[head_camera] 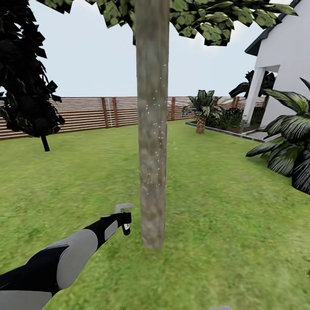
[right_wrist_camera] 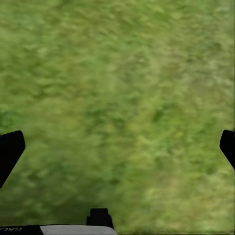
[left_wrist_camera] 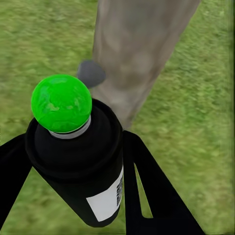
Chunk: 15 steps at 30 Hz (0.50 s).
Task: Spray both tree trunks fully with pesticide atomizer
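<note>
Beside the tree trunk (head_camera: 152, 142), the left gripper (left_wrist_camera: 73, 161) clamps the pesticide atomizer (left_wrist_camera: 81, 156); right gripper (right_wrist_camera: 117, 147) gapes wide.

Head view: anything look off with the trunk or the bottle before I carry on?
Nothing damaged or spilled. The black spray bottle sits gripped in the left gripper beside the mottled grey-brown tree trunk. White specks dot only the trunk's middle stretch, so coverage looks patchy.

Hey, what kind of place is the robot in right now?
Most likely a home's back garden: a grass lawn, a brown slatted wooden fence along the far side, a white house beside palm beds, and a bare tree trunk straight ahead.
</note>
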Tool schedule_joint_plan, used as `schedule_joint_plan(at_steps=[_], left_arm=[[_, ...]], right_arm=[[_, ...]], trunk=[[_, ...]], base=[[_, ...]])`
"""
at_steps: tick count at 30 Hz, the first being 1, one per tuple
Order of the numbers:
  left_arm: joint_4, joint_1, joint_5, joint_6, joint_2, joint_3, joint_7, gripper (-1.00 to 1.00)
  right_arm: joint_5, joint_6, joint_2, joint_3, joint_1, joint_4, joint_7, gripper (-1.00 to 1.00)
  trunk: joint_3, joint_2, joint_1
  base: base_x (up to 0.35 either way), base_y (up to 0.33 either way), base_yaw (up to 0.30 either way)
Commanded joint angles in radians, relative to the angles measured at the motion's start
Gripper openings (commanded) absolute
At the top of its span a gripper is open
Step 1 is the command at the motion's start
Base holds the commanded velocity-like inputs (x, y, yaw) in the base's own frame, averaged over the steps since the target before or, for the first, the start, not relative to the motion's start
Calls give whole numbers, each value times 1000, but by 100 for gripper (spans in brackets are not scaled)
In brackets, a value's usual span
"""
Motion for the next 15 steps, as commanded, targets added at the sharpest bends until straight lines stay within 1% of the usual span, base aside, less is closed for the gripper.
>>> schedule_joint_plan(at_steps=[1, 4, 7, 11, 15], left_arm=[[-3, 0, -7, 7, 0, 8, -4, -100], [-3, 0, -7, 7, 0, 8, -4, -100], [-3, 0, -7, 7, 0, 8, -4, -100], [-3, 0, -7, 7, 0, 8, -4, -100], [-3, 0, -7, 7, 0, 8, -4, -100]], right_arm=[[3, -5, 1, 8, -2, 5, -7, 100], [2, -5, 2, 8, -2, 5, -7, 100], [2, -5, 2, 9, -2, 5, -7, 100], [2, -5, 2, 9, -2, 5, -7, 100], [2, -5, 2, 9, -2, 5, -7, 100]], trunk=[[-3, -2, 0], [-7, -2, 0], [-9, -2, 0], [-10, -2, 0], [-13, -2, 0]], base=[[-121, 328, -238], [-19, 335, -200], [79, 339, -93], [161, 337, -91], [190, 333, -242]])
